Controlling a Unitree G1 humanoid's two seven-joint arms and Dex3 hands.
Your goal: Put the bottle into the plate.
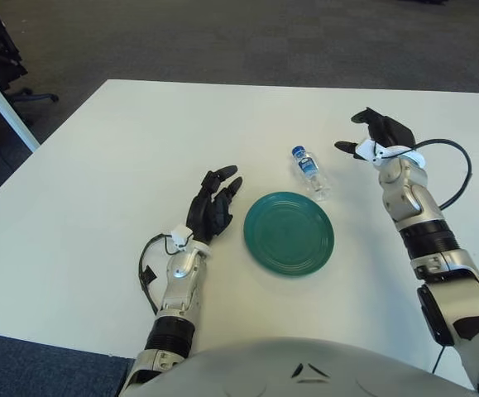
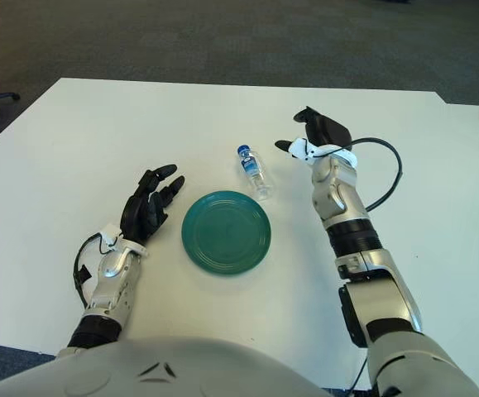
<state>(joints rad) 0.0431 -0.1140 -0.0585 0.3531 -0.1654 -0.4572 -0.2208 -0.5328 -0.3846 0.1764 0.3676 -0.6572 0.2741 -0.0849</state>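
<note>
The right hand [image 1: 377, 138] is held above the white table [image 1: 98, 182], at about two o'clock from the bottle [image 1: 310, 172] and apart from it. Its forearm runs up from the lower right corner of the view toward eleven o'clock, with a black cable [image 1: 454, 169] looping off the wrist on the outer side. The dark fingers [image 1: 348, 147] are spread and partly curled toward the bottle, with an open gap between them, and nothing is held.

The left hand [image 1: 210, 207] is seen at about nine o'clock from the plate [image 1: 289, 232], near its rim but not touching it. Its forearm rises from the bottom edge of the view, and the fingers [image 1: 222, 182] are stretched out loosely toward one o'clock, empty. The hand is held above the table.

The bottle is laid on its side on the table, just beyond the plate's far rim at about one o'clock from the plate's centre. Whether it touches the rim cannot be told. Its long axis runs from eleven o'clock to five o'clock: the blue cap [image 1: 298, 151] is pointed toward eleven o'clock, away from the robot, and the clear base is turned toward the plate. A blue-and-white label is wrapped around its middle.

The green plate sits flat between the two hands, and nothing is on it.
</note>
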